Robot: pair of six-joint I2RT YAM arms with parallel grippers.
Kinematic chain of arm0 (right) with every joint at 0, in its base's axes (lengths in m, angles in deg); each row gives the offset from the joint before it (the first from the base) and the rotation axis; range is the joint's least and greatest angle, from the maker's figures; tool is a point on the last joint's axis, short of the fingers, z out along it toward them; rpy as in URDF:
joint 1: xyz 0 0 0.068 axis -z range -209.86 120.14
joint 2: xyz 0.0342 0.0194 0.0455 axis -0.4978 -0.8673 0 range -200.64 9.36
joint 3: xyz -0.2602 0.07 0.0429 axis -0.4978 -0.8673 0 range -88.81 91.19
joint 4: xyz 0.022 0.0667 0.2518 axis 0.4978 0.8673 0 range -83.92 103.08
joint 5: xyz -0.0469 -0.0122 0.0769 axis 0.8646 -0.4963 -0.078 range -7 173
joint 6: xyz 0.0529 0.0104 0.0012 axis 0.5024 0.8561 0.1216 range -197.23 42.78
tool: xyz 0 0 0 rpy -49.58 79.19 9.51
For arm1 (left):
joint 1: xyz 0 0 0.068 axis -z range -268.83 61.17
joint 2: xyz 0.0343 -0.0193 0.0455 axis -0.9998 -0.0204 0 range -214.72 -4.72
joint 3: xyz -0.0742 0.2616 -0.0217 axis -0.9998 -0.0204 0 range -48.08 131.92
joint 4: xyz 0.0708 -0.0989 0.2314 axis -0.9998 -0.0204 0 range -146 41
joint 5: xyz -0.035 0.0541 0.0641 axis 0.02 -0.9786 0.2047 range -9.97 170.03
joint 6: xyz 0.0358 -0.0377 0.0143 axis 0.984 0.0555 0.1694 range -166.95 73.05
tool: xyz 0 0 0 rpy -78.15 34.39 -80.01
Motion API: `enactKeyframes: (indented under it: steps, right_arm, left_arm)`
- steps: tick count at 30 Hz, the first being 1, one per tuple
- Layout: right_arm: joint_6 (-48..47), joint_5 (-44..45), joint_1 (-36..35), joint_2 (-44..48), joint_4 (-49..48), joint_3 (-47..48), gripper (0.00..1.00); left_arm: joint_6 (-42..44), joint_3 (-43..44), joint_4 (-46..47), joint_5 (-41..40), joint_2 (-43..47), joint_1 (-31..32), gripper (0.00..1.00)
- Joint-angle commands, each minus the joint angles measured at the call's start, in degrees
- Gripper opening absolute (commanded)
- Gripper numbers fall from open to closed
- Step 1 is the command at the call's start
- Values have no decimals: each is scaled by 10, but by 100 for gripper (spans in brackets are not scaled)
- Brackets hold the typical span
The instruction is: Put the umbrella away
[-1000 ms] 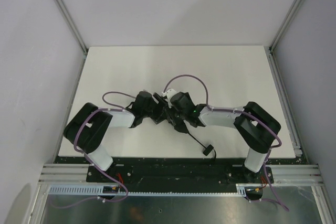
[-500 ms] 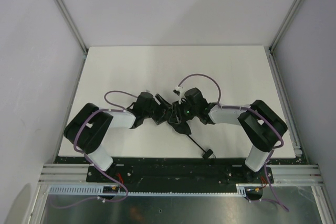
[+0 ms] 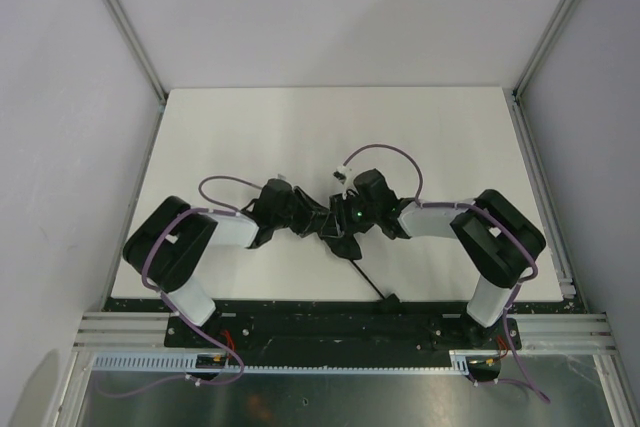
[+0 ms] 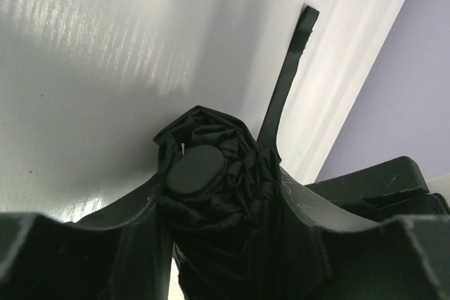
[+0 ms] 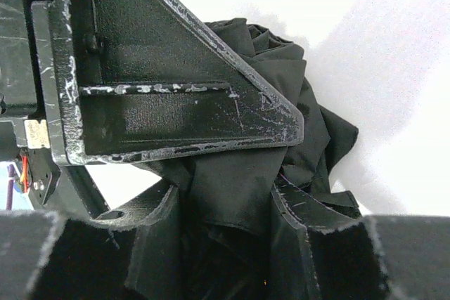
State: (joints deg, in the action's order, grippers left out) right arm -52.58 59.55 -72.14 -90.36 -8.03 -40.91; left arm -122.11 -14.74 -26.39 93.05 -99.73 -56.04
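You had the umbrella [image 3: 332, 225] collapsed and bunched mid-desk [image 3: 250, 127], between the two arms. Left gripper [image 4: 218, 198]: jaws pressed in on the crumpled canopy, either side of a smooth round cap [image 4: 197, 170]. Right gripper [image 5: 223, 205]: jaws clamped on the same matte, wrinkled black fabric. A flat narrow strap [image 4: 285, 82] trailed loose toward the near desk edge. My read: folding mostly done. Left to do: tidy the pleats and wrap the strap round.
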Motion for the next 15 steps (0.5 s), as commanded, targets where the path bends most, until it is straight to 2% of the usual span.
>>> enactKeyframes:
  steps: [1, 3, 8, 11, 15]
  right_arm:
    - [1, -7, -2, 42, -36, 22, 38]
    - [-22, 37, -7, 57, 12, 23, 53]
    - [-88, 166, -53, 94, 105, 32, 84]
    - [-123, 265, -103, 88, 162, 59, 92]
    - [-150, 385, -159, 48, 210, 103, 95]
  left_arm:
    - [31, -22, -15, -20, -5, 11, 8]
    - [24, -27, -15, -20, -2, 10, 2]
    - [7, -37, -16, -20, 0, 8, 0]
    - [-1, -36, -21, -18, -1, 7, 0]
    - [-10, -30, -45, -13, -2, 7, 0]
